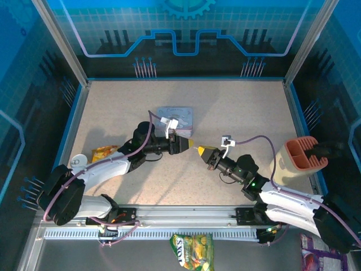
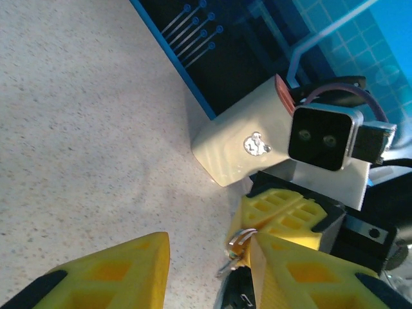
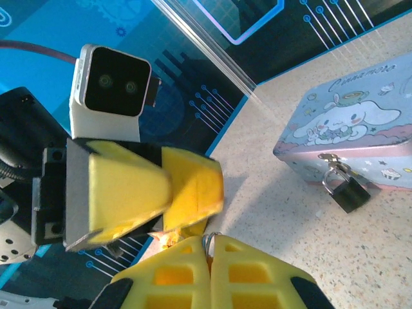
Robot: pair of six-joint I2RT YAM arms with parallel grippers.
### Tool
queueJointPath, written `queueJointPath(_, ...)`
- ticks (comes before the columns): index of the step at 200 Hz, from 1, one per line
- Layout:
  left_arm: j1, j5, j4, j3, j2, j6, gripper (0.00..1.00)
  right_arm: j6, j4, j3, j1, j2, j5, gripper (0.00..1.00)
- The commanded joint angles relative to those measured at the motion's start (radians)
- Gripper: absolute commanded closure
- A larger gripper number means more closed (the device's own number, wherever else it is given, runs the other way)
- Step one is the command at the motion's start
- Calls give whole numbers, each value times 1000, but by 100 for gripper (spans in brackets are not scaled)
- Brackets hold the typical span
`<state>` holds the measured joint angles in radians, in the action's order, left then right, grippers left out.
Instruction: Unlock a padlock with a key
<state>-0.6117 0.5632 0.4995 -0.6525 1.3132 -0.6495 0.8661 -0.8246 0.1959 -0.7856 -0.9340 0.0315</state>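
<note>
Speckled worktop (image 1: pixel 225 107), blue-walled cell. Padlock (image 3: pixel 348 191): shackle closed, hanging from hasp of tin (image 3: pixel 347 135). Key (image 2: pixel 237 243): apparently the ringed sliver pinched in the closed right end effector (image 3: pixel 210 257), mid-worktop. Left end effector (image 1: pixel 187 144): jaws parted, empty. Insertion and turning outstanding
</note>
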Motion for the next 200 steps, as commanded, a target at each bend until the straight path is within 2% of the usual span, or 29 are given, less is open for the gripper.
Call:
queueJointPath(1, -26, 26, 2, -5, -27, -7, 62, -15, -160, -2, -11, -42, -16, 100)
queueJointPath(22, -38, 20, 3, -14, -31, -7, 62, -1, -278, -8, -11, -97, -31, 100)
queueJointPath(57, -45, 21, 1, -16, -40, -3, 65, 8, -326, 8, -11, -142, -40, 100)
queueJointPath(100, -43, 24, -32, -25, -82, 26, 77, -6, -289, 20, -9, -132, -28, 100)
queueJointPath(124, -43, 29, -43, -38, -83, 27, 89, -1, -289, 18, -9, -132, -18, 100)
queueJointPath(157, -44, 26, -30, -54, -82, 20, 100, 11, -274, 45, -8, -141, -52, 100)
queueJointPath(170, -43, 20, -34, -61, -87, 28, 100, 21, -281, 46, -3, -140, -54, 100)
queueJointPath(187, -43, -19, -51, -58, -104, 45, 100, 87, -258, 33, 32, -125, -56, 87)
queueJointPath(200, -43, -61, -86, -61, -120, 61, 100, 199, -172, 44, 112, -113, -125, 74)
